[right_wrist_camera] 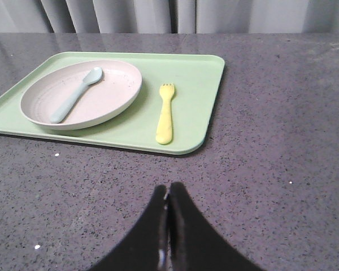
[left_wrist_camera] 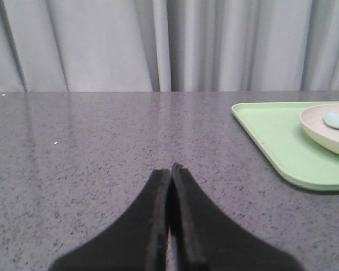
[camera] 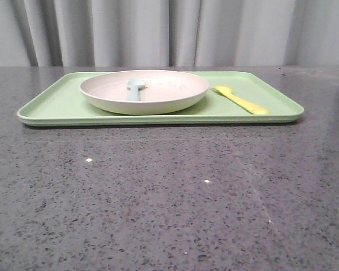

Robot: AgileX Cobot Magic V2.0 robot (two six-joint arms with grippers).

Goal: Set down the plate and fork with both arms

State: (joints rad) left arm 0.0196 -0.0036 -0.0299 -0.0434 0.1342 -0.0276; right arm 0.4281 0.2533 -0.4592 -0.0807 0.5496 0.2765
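- Judged as the very end: plate (camera: 144, 90) and fork (camera: 240, 100) both already placed on the green tray (camera: 56, 104), neither arm near them.
- Plate on the tray's left-centre part; fork flat on the tray just beside the plate, on the robot's right, apart from the rim, tines pointing away from the robot.
- Left gripper (left_wrist_camera: 170, 169) hanging over bare tabletop (left_wrist_camera: 101, 141), well apart from the tray's left edge; jaws pressed together, holding nothing.
- Right gripper (right_wrist_camera: 169, 189) likewise over bare tabletop, on the near side of the tray and roughly in line with the fork; jaws together, empty.
- Next move, as a guess: nothing more to grasp, both arms staying away empty, plate and fork left where they are.
- Likely trouble earlier: fork thin and flat, so little to pinch; plate rim low and sloping, calling for a careful bite on the edge.
- Pale blue spoon (right_wrist_camera: 74, 95) resting inside the plate, liable to slide or tip out if the plate gets lifted unevenly.
- Grey curtain (camera: 158, 31) behind the table, well clear of the work.
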